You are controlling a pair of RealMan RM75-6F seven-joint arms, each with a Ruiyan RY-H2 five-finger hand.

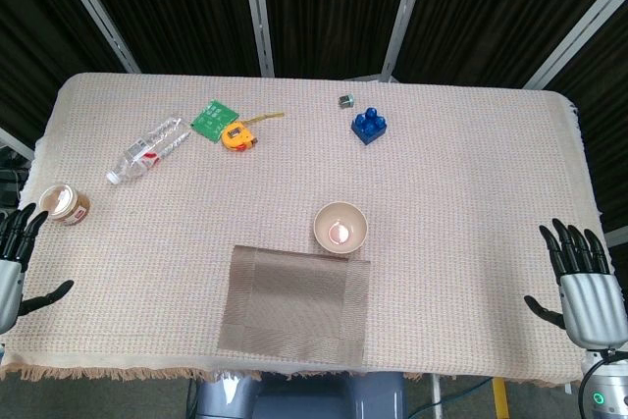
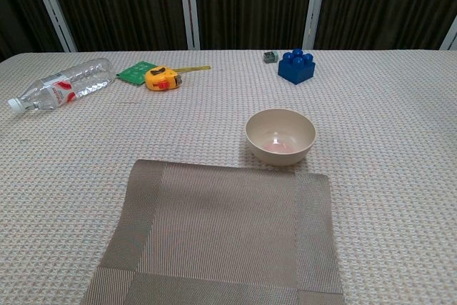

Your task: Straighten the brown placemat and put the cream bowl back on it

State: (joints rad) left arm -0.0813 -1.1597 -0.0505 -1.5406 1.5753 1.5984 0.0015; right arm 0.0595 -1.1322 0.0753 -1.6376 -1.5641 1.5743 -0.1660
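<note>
The brown placemat (image 1: 296, 303) (image 2: 221, 237) lies flat at the table's near middle, its edges slightly skewed to the table edge. The cream bowl (image 1: 340, 228) (image 2: 280, 136) stands upright just beyond the mat's far right corner, touching or barely overlapping its far edge. My left hand (image 1: 14, 260) hovers at the table's left edge, fingers spread, holding nothing. My right hand (image 1: 581, 277) is at the right edge, fingers also spread and empty. Neither hand shows in the chest view.
At the far left lie a clear water bottle (image 1: 147, 149) (image 2: 61, 83), a green packet (image 1: 214, 119) and a yellow tape measure (image 1: 238, 134) (image 2: 163, 77). A blue block (image 1: 370, 126) (image 2: 296, 66) and a small grey item (image 1: 345, 100) sit far right. A small round tub (image 1: 65, 205) stands near my left hand.
</note>
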